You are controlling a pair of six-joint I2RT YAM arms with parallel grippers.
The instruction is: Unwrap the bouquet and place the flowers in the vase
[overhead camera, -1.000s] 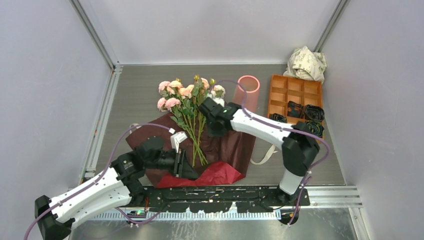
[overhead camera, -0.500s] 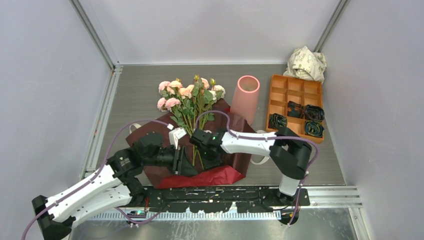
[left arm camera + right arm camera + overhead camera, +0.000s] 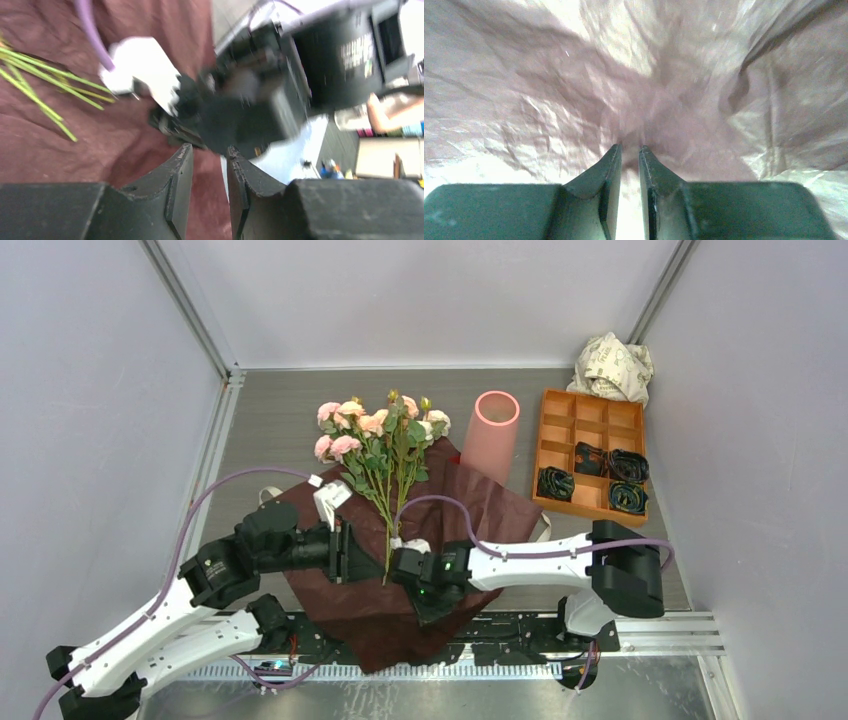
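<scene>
**Wrapper laid open, roses flat beside the vase**

The pink vase [image 3: 493, 430] stands upright on the grey table [image 3: 270, 430]. The roses [image 3: 372, 425] lie flat just left of it. Seen from overhead, their pink and peach heads are level with its rim, and their green stems [image 3: 387, 525] run from there toward my bases. Under them the dark red wrapping paper [image 3: 480, 510] is spread open. It starts at the foot of the vase and widens nearer and to the vase's left. Its nearest corner reaches over the black rail [image 3: 500, 625] in front of my bases.

My left gripper [image 3: 343, 552] is nearer than the vase and well to its left. It hangs high over the left part of the paper and points at the stem ends. In its wrist camera my fingers [image 3: 181, 185] stand a little apart, and nothing is caught between them.

My right gripper [image 3: 434, 602] is also nearer than the vase and slightly to its left. Its tips are down on the paper, just beside the cut ends of the stems. In that wrist camera the two fingers [image 3: 610, 175] are almost together against the crinkled sheet, and the creases run in toward the tips. I cannot tell whether a fold is pinched there or only pressed.

Just right of the vase sits the orange compartment tray [image 3: 575, 410], with black coiled things [image 3: 612, 468] in its nearer compartments. Farther back and right of the vase, the crumpled white printed paper ball [image 3: 612, 365] rests in the corner.
</scene>
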